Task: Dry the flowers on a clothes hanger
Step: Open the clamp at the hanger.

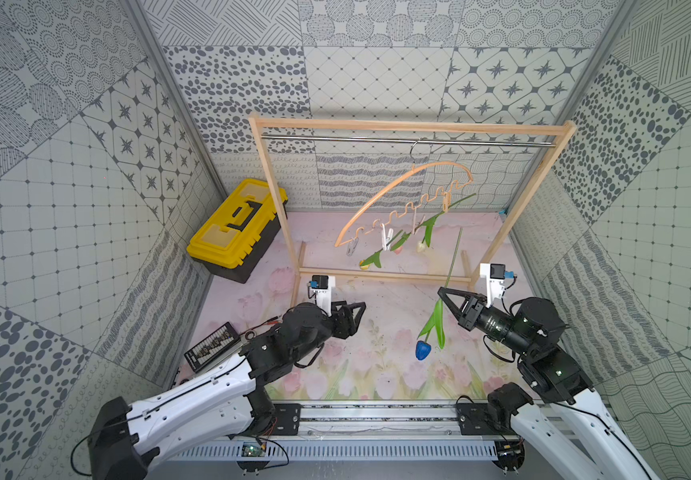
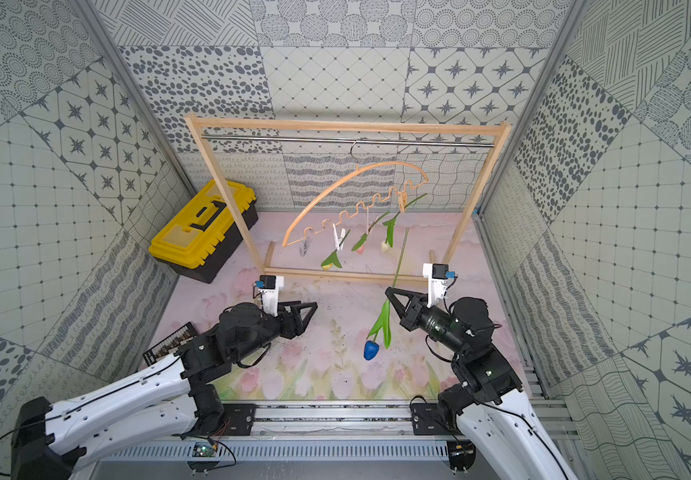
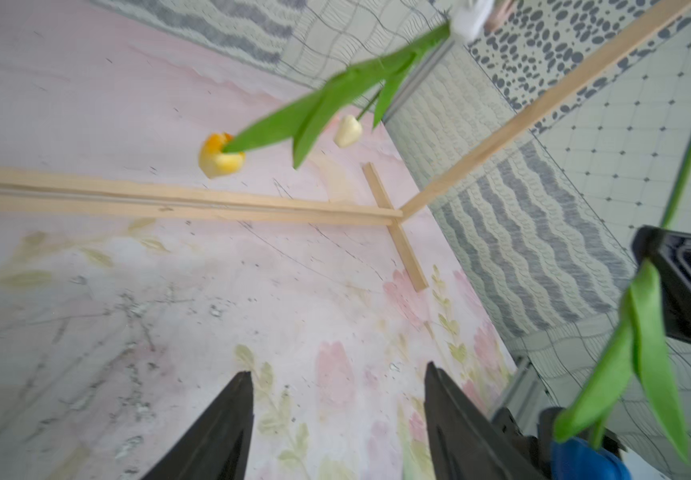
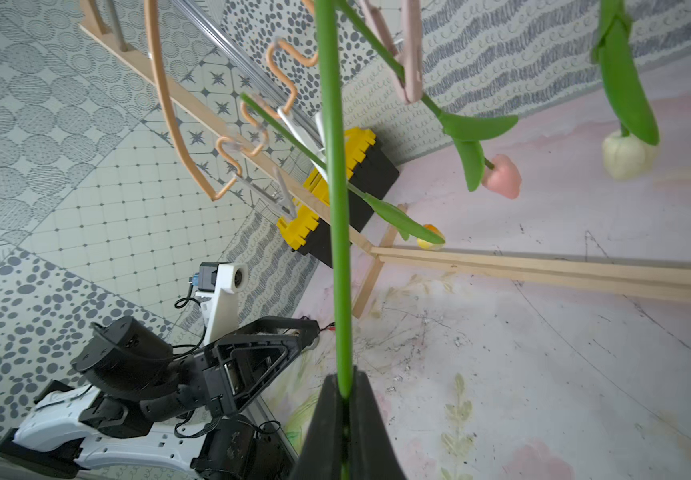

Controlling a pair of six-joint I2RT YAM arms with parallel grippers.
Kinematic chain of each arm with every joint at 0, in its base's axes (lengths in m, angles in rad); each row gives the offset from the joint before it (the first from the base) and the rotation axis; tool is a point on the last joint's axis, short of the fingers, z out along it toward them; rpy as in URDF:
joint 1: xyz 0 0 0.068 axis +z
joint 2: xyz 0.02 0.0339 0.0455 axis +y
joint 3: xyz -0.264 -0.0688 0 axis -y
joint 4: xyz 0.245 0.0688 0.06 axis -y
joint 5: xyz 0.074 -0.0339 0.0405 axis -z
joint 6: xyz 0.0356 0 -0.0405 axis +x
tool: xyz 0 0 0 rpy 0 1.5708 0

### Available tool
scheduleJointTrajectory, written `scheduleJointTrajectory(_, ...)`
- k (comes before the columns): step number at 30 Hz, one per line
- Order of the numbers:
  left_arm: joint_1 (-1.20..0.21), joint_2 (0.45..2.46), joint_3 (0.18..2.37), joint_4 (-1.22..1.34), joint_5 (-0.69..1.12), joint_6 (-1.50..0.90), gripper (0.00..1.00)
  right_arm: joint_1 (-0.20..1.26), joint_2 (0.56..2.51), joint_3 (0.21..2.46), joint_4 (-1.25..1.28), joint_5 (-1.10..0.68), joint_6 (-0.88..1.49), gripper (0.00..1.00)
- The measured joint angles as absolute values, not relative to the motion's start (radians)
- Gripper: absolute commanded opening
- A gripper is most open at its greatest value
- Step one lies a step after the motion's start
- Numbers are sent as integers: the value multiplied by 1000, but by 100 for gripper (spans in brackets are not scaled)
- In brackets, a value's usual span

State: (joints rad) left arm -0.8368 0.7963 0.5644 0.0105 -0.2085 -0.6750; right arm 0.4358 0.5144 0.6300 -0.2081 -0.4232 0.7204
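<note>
The tan clothes hanger (image 1: pixel 377 192) (image 2: pixel 323 192) hangs tilted by its silver hook from the rod. Three flowers hang head-down from its clothespins: yellow-orange (image 1: pixel 363 264) (image 3: pixel 220 157), pink (image 1: pixel 397 249) (image 4: pixel 501 176) and cream-white (image 1: pixel 421 247) (image 4: pixel 626 154). The clothespin (image 1: pixel 352 248) at the hanger's low left end holds nothing. My right gripper (image 1: pixel 443 291) (image 4: pixel 344 376) is shut on the stem of the blue flower (image 1: pixel 422 350) (image 2: pixel 371 350), whose head dangles below it. My left gripper (image 1: pixel 358 307) (image 3: pixel 339 370) is open and empty, well above the mat, left of the blue flower.
A light-wood frame (image 1: pixel 410 126) with a metal rod carries the hanger; its base bars (image 1: pixel 381 274) lie on the tulip-print mat. A yellow and black toolbox (image 1: pixel 236 226) stands at the back left. A small black device (image 1: pixel 211 347) lies by the left arm.
</note>
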Motion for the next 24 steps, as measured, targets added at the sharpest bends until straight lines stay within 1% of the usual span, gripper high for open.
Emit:
scheduleJointTrajectory(4,-738,706,566,-54,-210,-622,82,489,557,662,-149,-437,706,0)
scheduleJointTrajectory(6,-701,686,579,-72,-181,-590,87,525,572,676,-139,-437,693,0)
scheduleJointTrajectory(8,-670,680,592,-68,-132,-564,89,555,584,691,-134,-434,680,0)
scheduleJointTrajectory(11,-621,699,617,-49,-32,-526,95,590,604,710,-121,-423,664,0)
scheduleJointTrajectory(15,-531,774,659,8,117,-495,96,617,638,732,-113,-419,650,0)
scheduleJointTrajectory(17,-473,820,684,36,202,-490,99,628,657,741,-113,-420,643,0)
scheduleJointTrajectory(20,-375,899,744,76,349,-484,100,643,685,751,-115,-422,638,0)
scheduleJointTrajectory(24,-297,1003,840,115,548,-476,99,663,722,756,-117,-422,634,0)
